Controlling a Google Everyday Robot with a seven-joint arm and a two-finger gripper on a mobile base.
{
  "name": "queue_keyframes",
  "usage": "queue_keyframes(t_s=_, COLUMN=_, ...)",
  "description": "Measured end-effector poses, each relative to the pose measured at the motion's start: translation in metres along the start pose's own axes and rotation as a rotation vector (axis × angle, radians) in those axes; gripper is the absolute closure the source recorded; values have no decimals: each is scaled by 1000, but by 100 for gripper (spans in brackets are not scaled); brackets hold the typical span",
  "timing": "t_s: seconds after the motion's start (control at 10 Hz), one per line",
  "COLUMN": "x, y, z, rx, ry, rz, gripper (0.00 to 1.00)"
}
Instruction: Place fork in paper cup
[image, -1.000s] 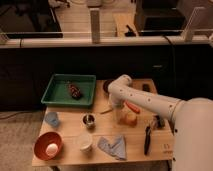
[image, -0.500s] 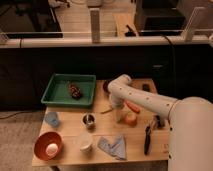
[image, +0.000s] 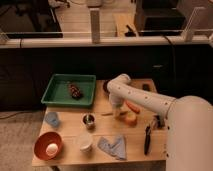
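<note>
One fork (image: 109, 114) is lying flat on the table (image: 70, 159), directly under the gripper (image: 118, 112), which is hanging low over the tabletop at the end of the white arm (image: 137, 97); whether it is touching the fork, I cannot tell. Well down and left of the fork, the cup (image: 85, 142) is standing upright near the front edge. Between them the metal cup (image: 89, 120) is sitting. A carrot (image: 132, 106) is lying just right of the gripper. Nearer the front, a blue cloth (image: 113, 146) is spreading beside the cup. An orange bowl (image: 48, 145) is holding a pale ball, and a green tray (image: 70, 90) is occupying the back left.
</note>
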Motion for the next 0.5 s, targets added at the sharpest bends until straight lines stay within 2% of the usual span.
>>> queue_keyframes(t_s=0.1, x=1, y=0, z=0, rx=-1, ry=0, rz=1, gripper=96)
queue_keyframes(t_s=0.5, x=-1, y=-1, z=-3, rx=3, ry=0, rz=-1, gripper=97)
